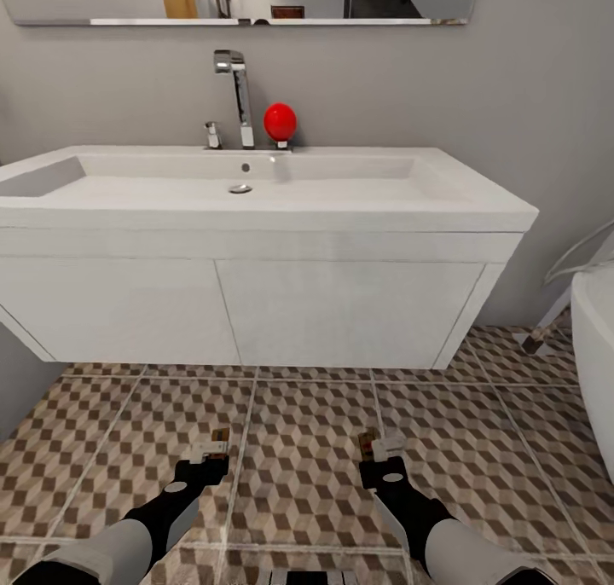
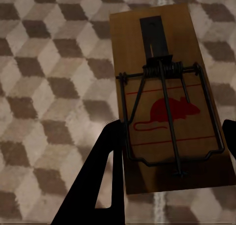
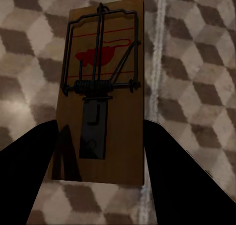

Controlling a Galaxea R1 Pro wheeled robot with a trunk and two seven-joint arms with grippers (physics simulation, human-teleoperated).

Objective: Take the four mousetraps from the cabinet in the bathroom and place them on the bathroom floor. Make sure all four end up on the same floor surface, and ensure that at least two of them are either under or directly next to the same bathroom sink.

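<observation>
From the head camera, the sink [image 1: 247,180] filled the upper half of the frame over its white vanity [image 1: 256,312], a chrome faucet [image 1: 234,90] and one red ball [image 1: 280,121] at its back edge. Low in the frame the left gripper [image 1: 211,450] and right gripper [image 1: 375,445] hung over the bathroom floor [image 1: 307,414].

In the left wrist camera, dark fingers [image 2: 105,161] clamped one mousetrap [image 2: 167,97] by its edges, above the tiles.

In the right wrist camera, a second mousetrap [image 3: 103,87] sat clenched between the fingers [image 3: 29,151].

So two traps counted. Let go from height, either could bounce, flip, or land away from the sink.
</observation>
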